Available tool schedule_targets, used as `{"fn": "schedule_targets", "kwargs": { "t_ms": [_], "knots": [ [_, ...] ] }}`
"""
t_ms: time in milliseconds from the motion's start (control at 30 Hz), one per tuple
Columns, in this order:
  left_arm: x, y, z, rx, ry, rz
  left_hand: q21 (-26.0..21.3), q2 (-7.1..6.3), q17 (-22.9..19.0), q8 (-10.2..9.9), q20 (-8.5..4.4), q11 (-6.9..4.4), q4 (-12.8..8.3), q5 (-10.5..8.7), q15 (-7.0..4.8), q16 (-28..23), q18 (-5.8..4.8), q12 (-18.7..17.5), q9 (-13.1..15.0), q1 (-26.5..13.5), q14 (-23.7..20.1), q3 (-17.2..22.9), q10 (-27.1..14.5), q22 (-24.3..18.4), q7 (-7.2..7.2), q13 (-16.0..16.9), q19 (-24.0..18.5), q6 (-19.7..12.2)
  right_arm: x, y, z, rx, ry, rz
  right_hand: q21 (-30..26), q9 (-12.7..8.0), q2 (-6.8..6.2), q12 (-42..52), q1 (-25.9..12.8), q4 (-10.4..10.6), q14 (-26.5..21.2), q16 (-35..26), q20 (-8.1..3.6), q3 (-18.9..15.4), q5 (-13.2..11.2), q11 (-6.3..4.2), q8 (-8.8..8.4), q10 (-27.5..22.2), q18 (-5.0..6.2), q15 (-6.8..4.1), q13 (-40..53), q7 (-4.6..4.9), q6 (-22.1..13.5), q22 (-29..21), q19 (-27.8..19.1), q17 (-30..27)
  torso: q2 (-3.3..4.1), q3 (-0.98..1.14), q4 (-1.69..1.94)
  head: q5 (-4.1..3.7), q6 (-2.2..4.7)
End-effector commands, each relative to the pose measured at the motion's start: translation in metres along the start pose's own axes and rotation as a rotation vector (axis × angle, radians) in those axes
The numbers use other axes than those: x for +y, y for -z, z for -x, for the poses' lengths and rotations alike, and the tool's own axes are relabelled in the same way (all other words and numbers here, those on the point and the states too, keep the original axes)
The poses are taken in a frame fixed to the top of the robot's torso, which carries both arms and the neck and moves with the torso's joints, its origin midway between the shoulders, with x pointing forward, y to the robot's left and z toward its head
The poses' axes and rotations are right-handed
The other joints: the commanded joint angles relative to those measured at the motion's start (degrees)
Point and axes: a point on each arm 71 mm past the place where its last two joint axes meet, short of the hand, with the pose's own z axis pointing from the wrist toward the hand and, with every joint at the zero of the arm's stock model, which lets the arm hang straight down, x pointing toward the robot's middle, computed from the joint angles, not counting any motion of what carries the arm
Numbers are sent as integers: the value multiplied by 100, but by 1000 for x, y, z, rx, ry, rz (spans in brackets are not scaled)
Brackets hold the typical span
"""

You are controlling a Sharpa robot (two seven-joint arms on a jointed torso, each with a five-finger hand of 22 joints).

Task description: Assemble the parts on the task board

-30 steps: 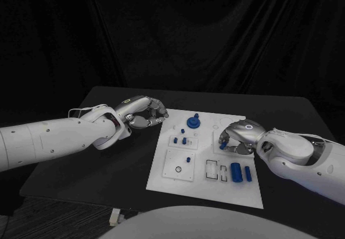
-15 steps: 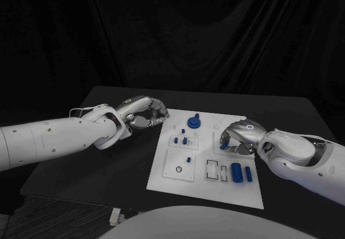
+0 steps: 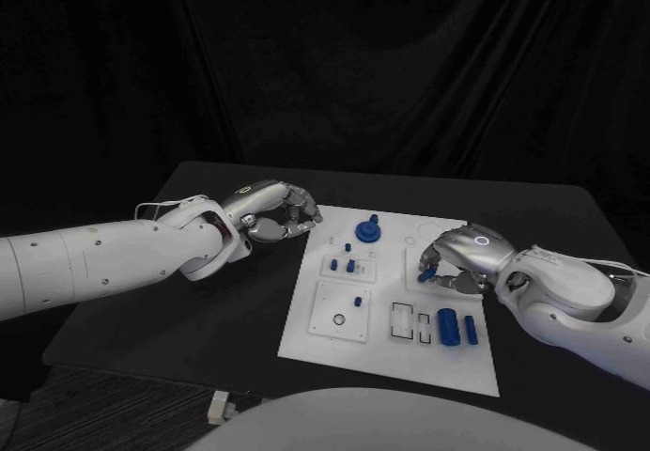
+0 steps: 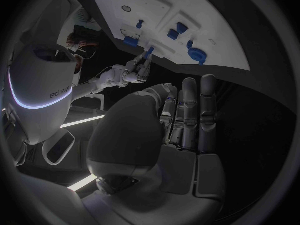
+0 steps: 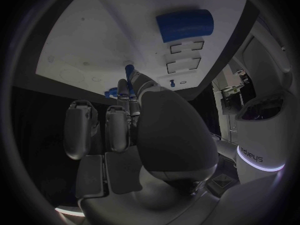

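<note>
The white task board (image 3: 386, 352) lies mid-table. On it are a round blue knob (image 3: 367, 228), small blue pegs (image 3: 348, 266), a thick blue cylinder (image 3: 446, 326) and a slim one (image 3: 469, 328). My right hand (image 3: 458, 258) hovers over the board's right side and pinches a small blue part (image 3: 426, 276) between thumb and finger, tip down near the board. The right wrist view shows that part (image 5: 129, 69) at the fingertips of the right hand (image 5: 137, 105), over the board (image 5: 87, 45). My left hand (image 3: 278, 214) hangs beside the board's far left corner, fingers curled in on nothing (image 4: 187, 115).
Two rectangular slots (image 3: 401, 319) and a ring hole (image 3: 336, 321) mark the board's near half. The black table (image 3: 190, 319) has bare room left of the board. In the left wrist view the board (image 4: 206, 15) lies beyond the fingers.
Almost nothing: the right hand has drifted slightly toward the board's right edge, still pinching the small blue part. The left hand has stayed where it was.
</note>
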Motion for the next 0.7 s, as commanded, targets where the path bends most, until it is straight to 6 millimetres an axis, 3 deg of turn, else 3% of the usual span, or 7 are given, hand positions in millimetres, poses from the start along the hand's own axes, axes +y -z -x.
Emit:
{"fn": "schedule_targets", "kwargs": {
  "t_ms": [33, 433, 600, 700],
  "knots": [
    [-1, 0, -1, 6, 8, -4, -17, -1, -9, 24, -5, 11, -22, 26, 34, -38, 40, -23, 9, 66, -12, 1, 30, 225, 28, -9, -44, 21, -1, 2, 13, -47, 2, -14, -22, 289, 4, 8, 45, -27, 225, -22, -33, -4, -23, 10, 51, 47, 19, -35, -3, 28, 50, 1129, 33, 0, -4, 0, -3, 4, -1],
    [-1, -1, -1, 6, 8, -3, -25, -1, -11, 29, -4, 11, -27, 30, 35, -40, 41, -27, 11, 71, -15, 0, 27, 223, 32, -16, -53, 27, 1, 7, 53, -100, 24, -15, -67, 319, 2, 8, 56, -26, 209, -56, -29, 14, -76, 14, 46, 98, 28, -26, -7, 41, 48, 1116, 11, -57, 1, 2, 1, 24, -1],
    [-1, -1, -2, 6, 8, -4, -25, -1, -11, 29, -4, 11, -27, 30, 35, -40, 41, -27, 11, 71, -15, 0, 27, 223, 32, -16, -53, 27, 12, 4, 63, -108, -10, 9, -73, 333, 3, 11, 63, -26, 209, -55, -23, 25, -84, 14, 43, 135, 27, -9, -8, 54, 50, 1115, 9, -51, -1, 1, 4, 48, -1],
    [0, -1, -2, 7, 8, -3, -25, -1, -11, 29, -4, 11, -27, 30, 35, -40, 41, -27, 11, 71, -15, 0, 27, 223, 32, -16, -53, 27, 25, -2, 65, -99, -21, 45, -90, 342, 9, -5, 63, -16, 207, -63, 0, 42, -67, 26, 22, 144, 28, 35, -17, 74, 26, 1110, 1, -63, -7, -1, 2, 105, -1]
  ]
}}
